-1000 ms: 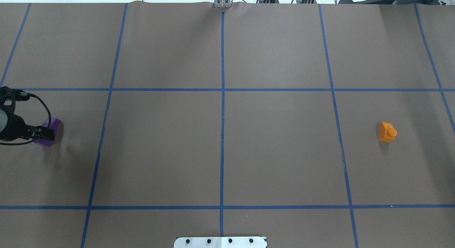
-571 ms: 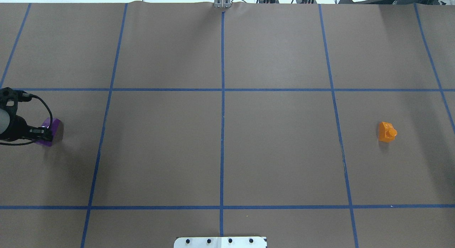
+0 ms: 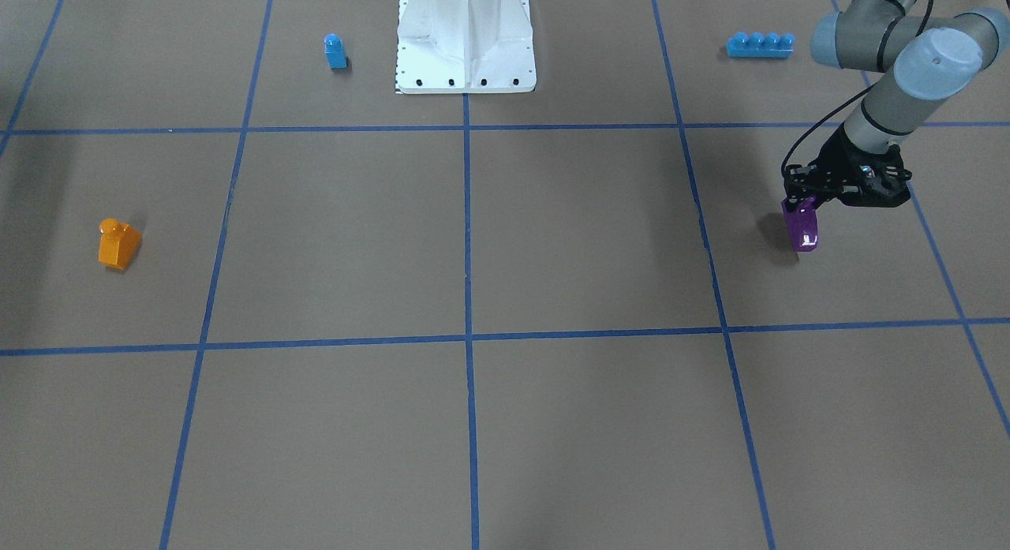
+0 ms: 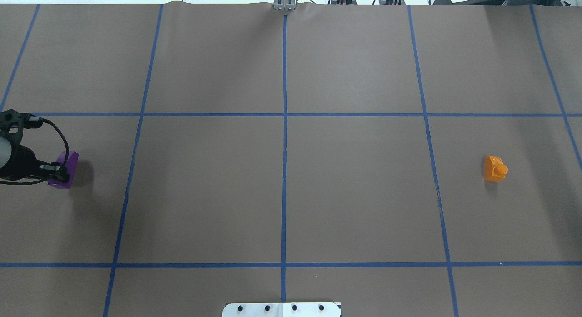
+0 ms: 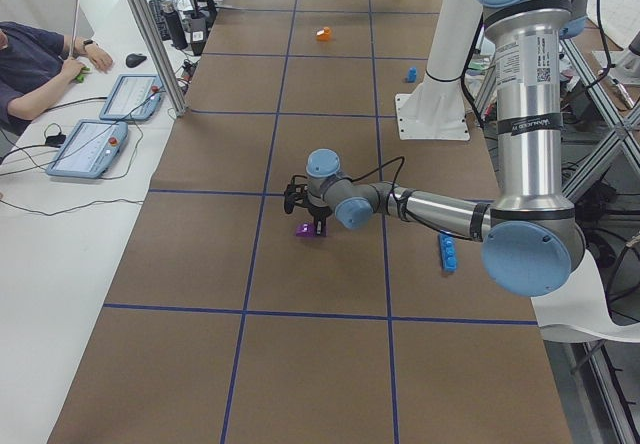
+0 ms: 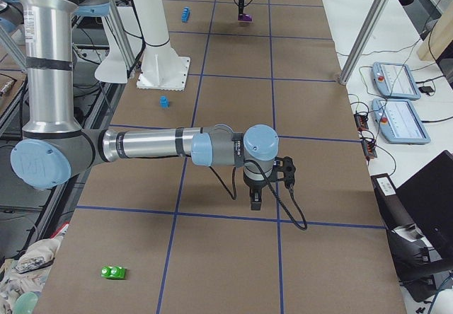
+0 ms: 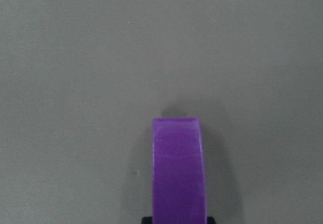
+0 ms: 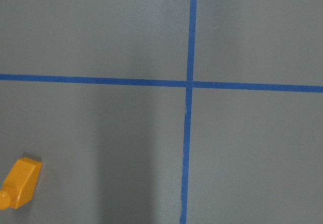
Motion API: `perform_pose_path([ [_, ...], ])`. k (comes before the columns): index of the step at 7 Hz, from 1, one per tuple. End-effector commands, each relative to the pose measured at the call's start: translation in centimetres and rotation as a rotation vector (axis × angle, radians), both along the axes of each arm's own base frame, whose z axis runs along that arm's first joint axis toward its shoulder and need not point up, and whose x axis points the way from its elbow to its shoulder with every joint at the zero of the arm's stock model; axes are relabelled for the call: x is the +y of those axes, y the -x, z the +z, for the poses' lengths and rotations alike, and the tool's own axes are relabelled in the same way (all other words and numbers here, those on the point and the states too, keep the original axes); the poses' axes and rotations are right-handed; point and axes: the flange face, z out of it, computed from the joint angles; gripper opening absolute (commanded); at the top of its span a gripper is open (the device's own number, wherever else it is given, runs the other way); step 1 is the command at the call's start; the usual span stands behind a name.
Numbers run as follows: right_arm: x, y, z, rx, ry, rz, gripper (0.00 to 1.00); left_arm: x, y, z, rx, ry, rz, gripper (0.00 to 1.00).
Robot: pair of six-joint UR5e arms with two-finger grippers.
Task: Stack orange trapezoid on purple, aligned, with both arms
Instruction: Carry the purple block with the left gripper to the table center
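Note:
The purple brick (image 4: 67, 168) is held level in my left gripper (image 4: 57, 169), at the table's far left, just above the paper. The gripper is shut on one end of it, as the front view shows the brick (image 3: 802, 228) below the gripper (image 3: 809, 203). In the left wrist view the brick (image 7: 179, 171) points away over its shadow. The orange trapezoid (image 4: 494, 168) lies on its side at the far right, alone; it also shows in the front view (image 3: 118, 244) and low left in the right wrist view (image 8: 21, 182). My right gripper (image 6: 255, 202) hovers near it; I cannot tell whether it is open or shut.
A small blue one-stud brick (image 3: 335, 51) and a long blue four-stud brick (image 3: 759, 44) lie beside the white base (image 3: 465, 61). A green brick (image 6: 113, 272) lies at the table's right end. Blue tape lines grid the brown paper.
The purple brick is now gripped by the left gripper; its shadow has spread to the right. The orange trapezoid has not moved.

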Motion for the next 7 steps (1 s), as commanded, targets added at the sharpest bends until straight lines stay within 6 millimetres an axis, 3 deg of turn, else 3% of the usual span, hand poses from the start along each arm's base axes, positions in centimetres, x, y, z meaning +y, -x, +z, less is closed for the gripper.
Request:
perform_pose_path([
  [1,0.1,0.0,0.0,-0.007,0.002,0.000,1.00,-2.3,0.3,-8.2,0.043,-0.028,-0.018,0.00],
  [2,0.2,0.1,0.1,-0.022,0.005,-0.001,1.00,-4.7,-2.0,-13.4,0.060,-0.057,-0.014,0.00],
  [3,0.3,0.2,0.1,-0.024,0.001,-0.002,1.00,-6.5,-5.9,-19.4,0.062,-0.082,0.011,0.00],
  [4,0.2,0.3,0.0,-0.030,-0.001,-0.004,1.00,-7.4,-10.4,-25.9,0.028,-0.114,0.025,0.00],
  [5,0.1,0.3,-0.2,-0.036,-0.004,-0.003,1.00,-8.2,-16.4,-32.9,-0.011,-0.157,0.038,0.00],
  [6,0.0,0.3,-0.3,-0.037,-0.006,-0.003,1.00,-9.0,-22.4,-37.3,-0.043,-0.185,0.052,0.00],
  [7,-0.1,0.4,-0.3,-0.037,-0.003,-0.004,1.00,-9.6,-27.4,-39.0,-0.064,-0.184,0.077,0.00],
])
